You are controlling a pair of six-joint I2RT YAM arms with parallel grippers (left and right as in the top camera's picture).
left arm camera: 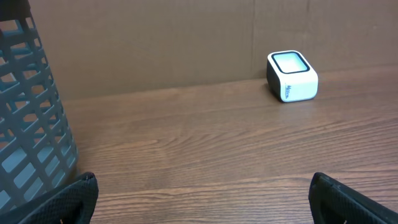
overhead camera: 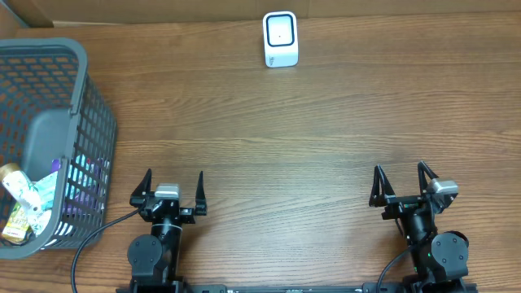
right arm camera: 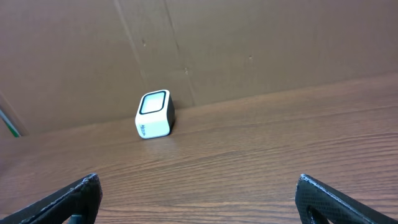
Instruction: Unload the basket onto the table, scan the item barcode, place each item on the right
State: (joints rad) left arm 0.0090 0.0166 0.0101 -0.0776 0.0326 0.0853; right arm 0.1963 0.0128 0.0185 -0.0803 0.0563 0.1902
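Note:
A small white barcode scanner (overhead camera: 280,39) with a dark window stands at the back of the table, also seen as the scanner (left arm camera: 291,76) and the scanner (right arm camera: 153,114) in the wrist views. Items lie in a grey basket (overhead camera: 81,73) at the left: a yellow-capped bottle (overhead camera: 18,185) and several packets (overhead camera: 49,191). No barcode shows. My left gripper (overhead camera: 170,189) sits at the near edge, open and empty, right of the basket. My right gripper (overhead camera: 404,182) is open and empty at the near right.
A brown cardboard wall (left arm camera: 186,37) stands behind the table's far edge. The basket's (left arm camera: 31,112) lattice side fills the left of the left wrist view. Bare wood table (overhead camera: 277,138) lies between the grippers and the scanner.

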